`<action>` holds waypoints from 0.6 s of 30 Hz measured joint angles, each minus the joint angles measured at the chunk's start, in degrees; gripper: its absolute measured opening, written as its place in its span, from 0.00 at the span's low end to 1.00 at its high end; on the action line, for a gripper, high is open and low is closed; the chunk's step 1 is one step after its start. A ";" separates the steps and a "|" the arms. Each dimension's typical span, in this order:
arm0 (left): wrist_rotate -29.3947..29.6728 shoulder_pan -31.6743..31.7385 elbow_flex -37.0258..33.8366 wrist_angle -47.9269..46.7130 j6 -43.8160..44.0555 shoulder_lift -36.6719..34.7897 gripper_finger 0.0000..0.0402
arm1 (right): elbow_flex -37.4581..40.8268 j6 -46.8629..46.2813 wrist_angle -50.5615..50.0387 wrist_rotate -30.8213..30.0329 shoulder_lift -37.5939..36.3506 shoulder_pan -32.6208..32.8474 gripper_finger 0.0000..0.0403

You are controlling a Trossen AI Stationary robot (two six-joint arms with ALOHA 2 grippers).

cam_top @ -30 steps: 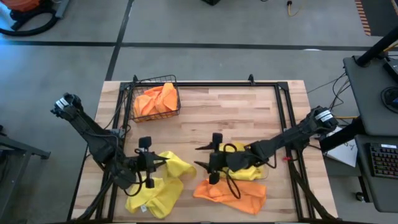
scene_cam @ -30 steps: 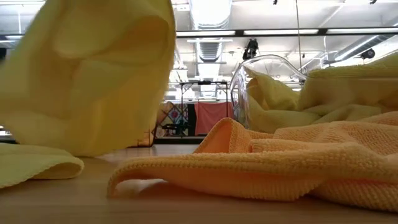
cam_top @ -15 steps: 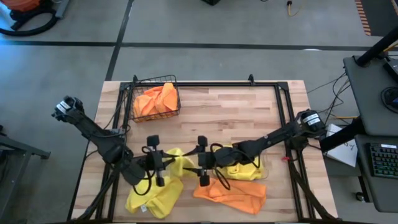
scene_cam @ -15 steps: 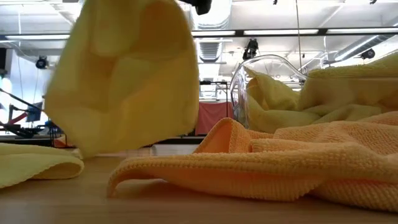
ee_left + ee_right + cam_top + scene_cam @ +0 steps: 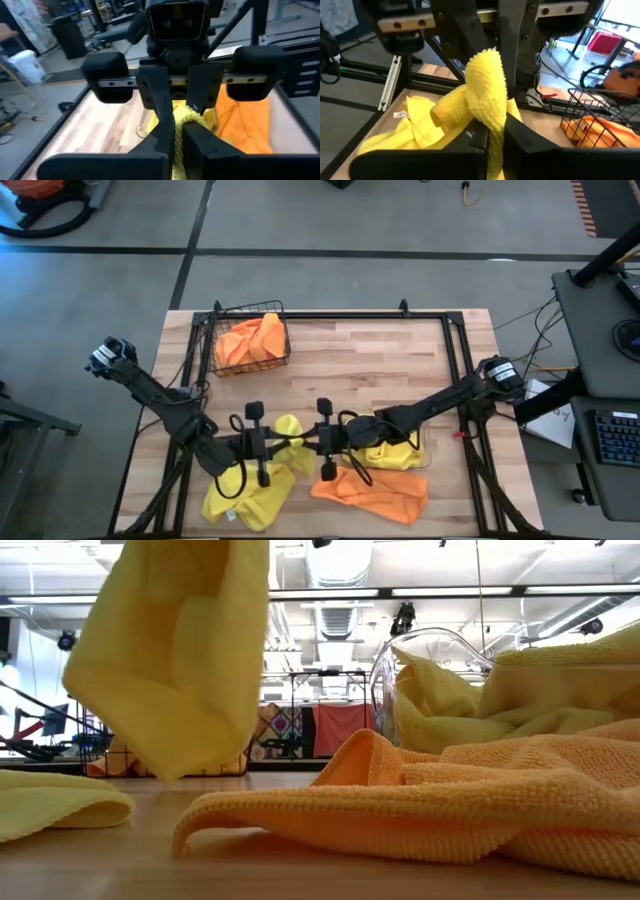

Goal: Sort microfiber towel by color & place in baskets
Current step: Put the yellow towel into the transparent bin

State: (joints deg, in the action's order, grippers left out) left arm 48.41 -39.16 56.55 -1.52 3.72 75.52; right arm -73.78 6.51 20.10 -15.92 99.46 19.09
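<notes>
A yellow microfiber towel [image 5: 290, 428] hangs in the air near the table's middle front, and it also fills the left of the low view [image 5: 170, 650]. My left gripper [image 5: 283, 446] and my right gripper [image 5: 301, 442] meet tip to tip, both shut on this towel. Other yellow towels [image 5: 245, 500] lie at the front left. An orange towel [image 5: 370, 490] lies at the front right. The dark wire basket [image 5: 218, 330] at the far left holds orange towels. The clear bin [image 5: 430, 665] under my right arm holds yellow towels. My left gripper pinches a bunched fold of the yellow towel [image 5: 176, 142] between its two fingers. The fingers lie about level and point toward the table's right. The towel hangs below them, slack. My right gripper pinches the same bunched fold [image 5: 487, 107] between its two fingers, level, from the table's right side, facing the left gripper. A lump of the cloth stands up above its fingertips, and the rest hangs down.
The middle and far right of the wooden table [image 5: 380, 360] show bare wood. A black frame rail [image 5: 455, 370] runs along the table's right and far sides. The orange towel [image 5: 420, 800] lies close in front of the low camera.
My left gripper has carried the hanging yellow towel toward the table's right. My right gripper has come toward the table's left to meet it and has shut on the towel's top. The towel now hangs narrower, held from both sides.
</notes>
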 joint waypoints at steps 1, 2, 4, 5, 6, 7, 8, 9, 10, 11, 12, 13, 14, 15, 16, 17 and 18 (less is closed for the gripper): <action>-0.85 0.01 0.00 -0.03 0.23 -0.38 0.04 | 0.00 0.39 0.03 0.07 -0.06 0.02 0.04; -1.42 0.06 0.00 -0.04 0.29 -0.81 0.06 | 0.00 0.53 -0.27 0.09 -0.38 0.02 0.04; -2.23 0.07 0.00 -0.01 0.13 -1.58 0.13 | -0.48 0.54 -2.78 0.09 -1.36 0.02 0.03; -2.35 0.05 0.00 -0.05 -0.11 -2.01 0.17 | -1.11 0.54 -4.86 0.11 -1.93 0.02 0.03; -2.39 -0.01 0.00 -0.23 -0.21 -2.44 0.21 | -1.83 0.35 -7.40 0.04 -2.62 0.02 0.03; -2.37 -0.02 0.00 -0.58 -0.23 -2.90 0.26 | -2.67 -0.02 -10.46 -0.13 -3.34 0.13 0.03; -2.34 -0.04 0.02 -1.32 -0.23 -3.36 0.31 | -3.72 -0.60 -13.45 -0.35 -3.77 0.15 0.03; -2.12 -0.04 0.02 -2.18 -0.24 -3.71 0.35 | -4.96 -0.97 -16.11 -0.60 -4.31 0.32 0.03; -1.45 -0.04 0.02 -3.11 -0.23 -4.04 0.39 | -6.06 -1.19 -19.27 -0.88 -5.05 0.50 0.03; -0.96 -0.04 0.02 -4.24 -0.25 -4.35 0.43 | -7.19 -1.41 -22.79 -1.25 -5.65 0.68 0.03; -0.72 -0.04 0.02 -5.44 -0.24 -4.81 0.47 | -8.69 -1.74 -26.01 -1.26 -6.20 0.77 0.03; -0.64 -0.04 0.02 -6.77 -0.02 -5.31 0.50 | -10.31 -2.22 -29.49 -1.22 -6.77 0.92 0.03; -0.34 -0.04 0.02 -7.83 0.54 -5.67 0.53 | -11.75 -2.61 -33.75 -1.22 -7.53 1.04 0.03; -0.17 -0.04 0.04 -8.88 1.47 -6.00 0.55 | -13.14 -3.02 -37.83 -1.25 -8.08 1.12 0.02; 0.19 -0.04 0.04 -10.63 2.60 -6.25 0.57 | -14.72 -3.54 -40.74 -1.23 -8.52 1.18 0.02; 0.46 -0.03 0.04 -12.68 4.06 -6.35 0.58 | -16.24 -3.82 -43.31 -1.31 -9.13 1.32 0.02; 0.55 0.17 0.04 -14.47 5.60 -6.35 0.59 | -17.53 -4.22 -46.28 -1.64 -9.81 1.55 0.02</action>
State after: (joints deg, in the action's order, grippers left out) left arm 48.95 -38.99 56.60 -15.99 9.32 69.17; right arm -91.31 2.29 -26.17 -17.56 89.65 20.65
